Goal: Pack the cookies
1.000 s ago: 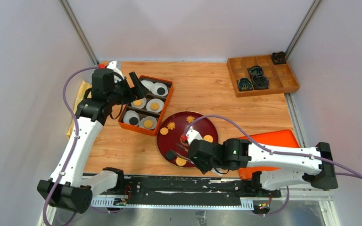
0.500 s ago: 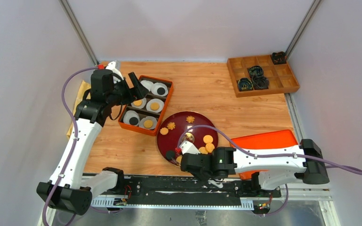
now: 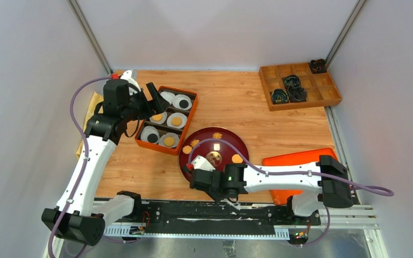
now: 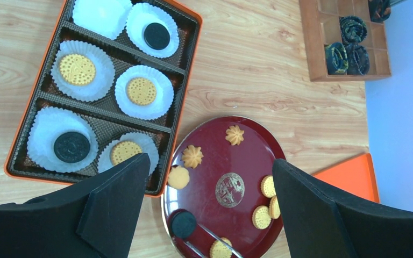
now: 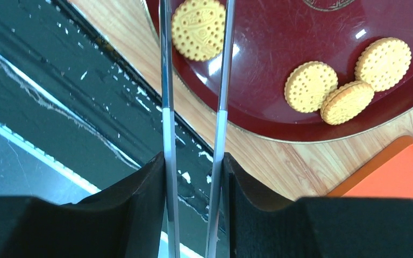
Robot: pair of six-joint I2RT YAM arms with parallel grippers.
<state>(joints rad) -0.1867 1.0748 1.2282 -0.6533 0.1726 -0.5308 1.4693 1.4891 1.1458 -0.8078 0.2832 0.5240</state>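
A dark red plate (image 3: 243, 146) holds loose cookies: two flower-shaped ones (image 4: 235, 134), a plain golden one (image 4: 178, 177), a black one (image 4: 183, 224) and several round golden ones (image 4: 261, 216). The orange box (image 3: 140, 141) holds white paper cups, several with a golden (image 4: 77, 69) or black cookie (image 4: 71, 147). My left gripper (image 4: 209, 161) is open and empty, high above box and plate. My right gripper (image 5: 193, 177) is shut on metal tweezers (image 5: 164, 80). Their two arms straddle a golden cookie (image 5: 199, 29) at the plate's near edge. Three more cookies (image 5: 311, 86) lie to the right.
A wooden divided tray (image 3: 299, 86) with black coiled rings stands at the back right. An orange lid (image 3: 296, 161) lies at the right, partly under my right arm. A yellow cloth (image 3: 91, 107) lies at the left edge. The black base rail (image 5: 86, 107) runs along the near edge.
My right arm has swung left and toward the near edge, bringing the tweezers to the plate's near-left rim. My left arm has stayed still.
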